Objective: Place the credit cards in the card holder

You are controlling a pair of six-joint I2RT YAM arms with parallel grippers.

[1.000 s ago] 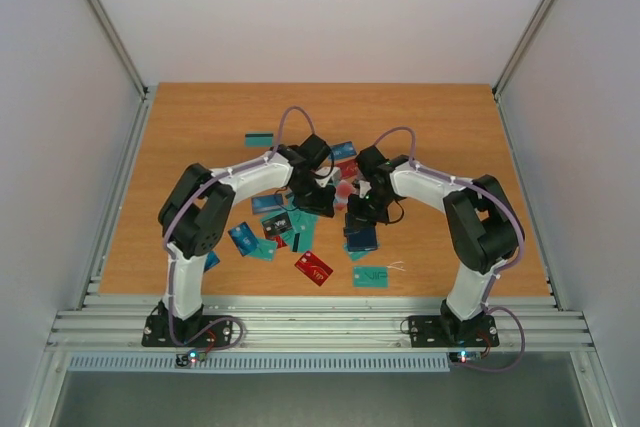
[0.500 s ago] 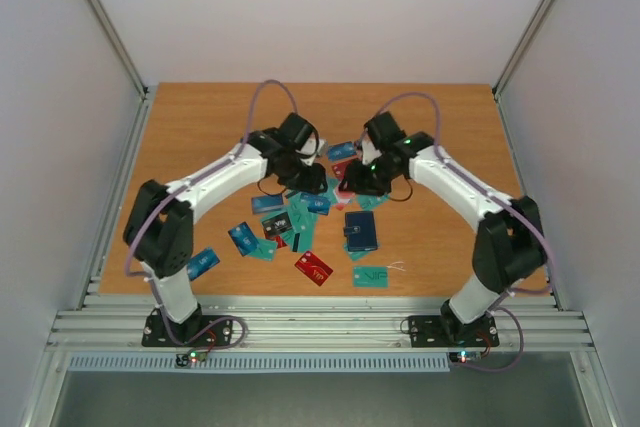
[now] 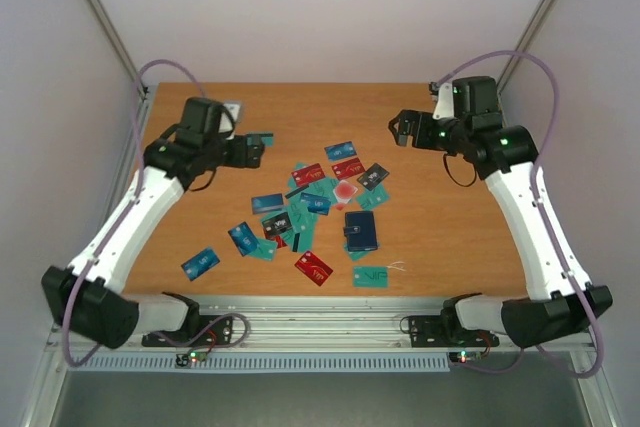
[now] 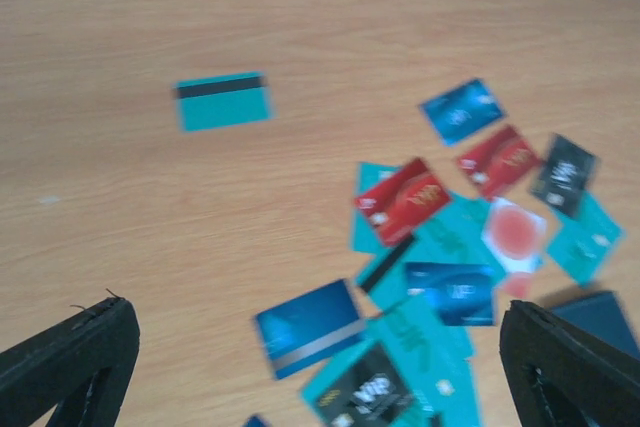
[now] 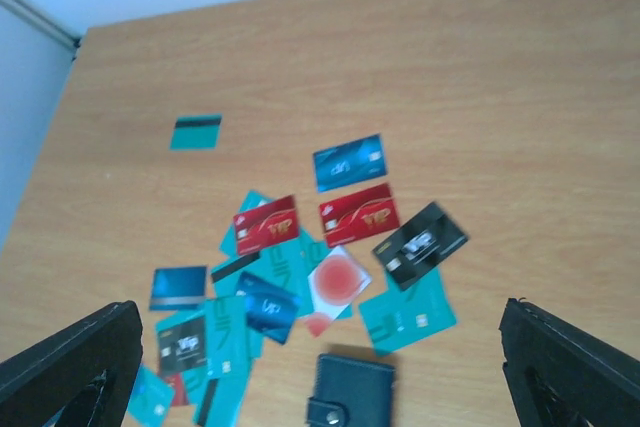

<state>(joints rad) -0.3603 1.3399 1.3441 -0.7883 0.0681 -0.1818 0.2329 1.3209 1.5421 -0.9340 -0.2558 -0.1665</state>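
The credit cards (image 3: 318, 199) lie scattered flat mid-table in blue, teal, red and black; they also show in the left wrist view (image 4: 402, 199) and the right wrist view (image 5: 358, 215). One teal striped card (image 3: 259, 138) lies apart at the back left. The card holder (image 3: 361, 230), dark navy and shut with its clasp, lies right of the pile (image 5: 355, 392); only its edge (image 4: 600, 312) shows in the left wrist view. My left gripper (image 3: 250, 150) hangs open and empty, high over the back left (image 4: 320, 387). My right gripper (image 3: 403, 130) hangs open and empty at the back right (image 5: 320, 377).
A red card (image 3: 314, 268), a teal card (image 3: 370, 276) and a blue card (image 3: 200, 263) lie toward the near edge. Metal rails (image 3: 320, 325) run along the near edge, and walls close both sides.
Both grippers have opened wide. Both arms have risen and swung outward and back from the pile, leaving the card holder lying shut on the table.
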